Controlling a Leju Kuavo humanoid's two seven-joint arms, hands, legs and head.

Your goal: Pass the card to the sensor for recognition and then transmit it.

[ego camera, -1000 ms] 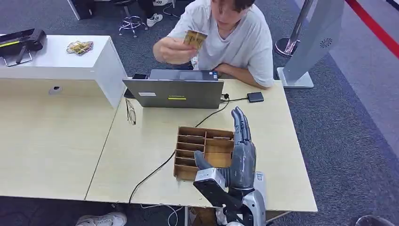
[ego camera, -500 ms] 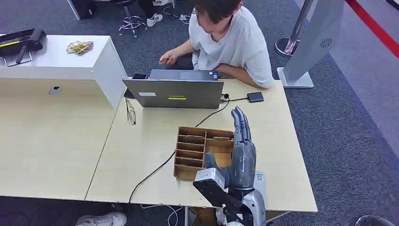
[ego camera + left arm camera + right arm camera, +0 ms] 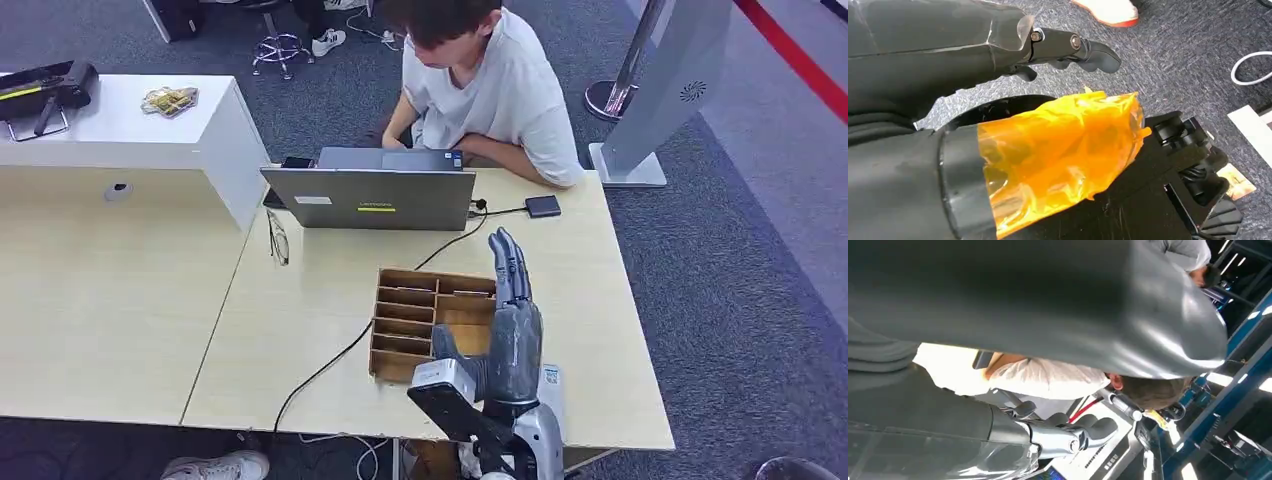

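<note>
My right hand stands upright over the table's near right part, fingers straight and together, holding nothing; in the right wrist view its fingers are also bare. It hovers beside the wooden divider box. A small black sensor lies on the far right of the table, cabled to the laptop. A stack of gold cards rests on the white counter at the far left. The person sits behind the laptop with hands low. My left hand hangs over the carpet, holding nothing.
A black cable runs across the light wooden table to its near edge. Glasses lie left of the laptop. A grey pillar stand rises at the far right. A small card-like scrap lies on the carpet.
The person lowered the hand that held a gold card up; it is now down behind the laptop and the card is out of sight. My right hand has barely moved.
</note>
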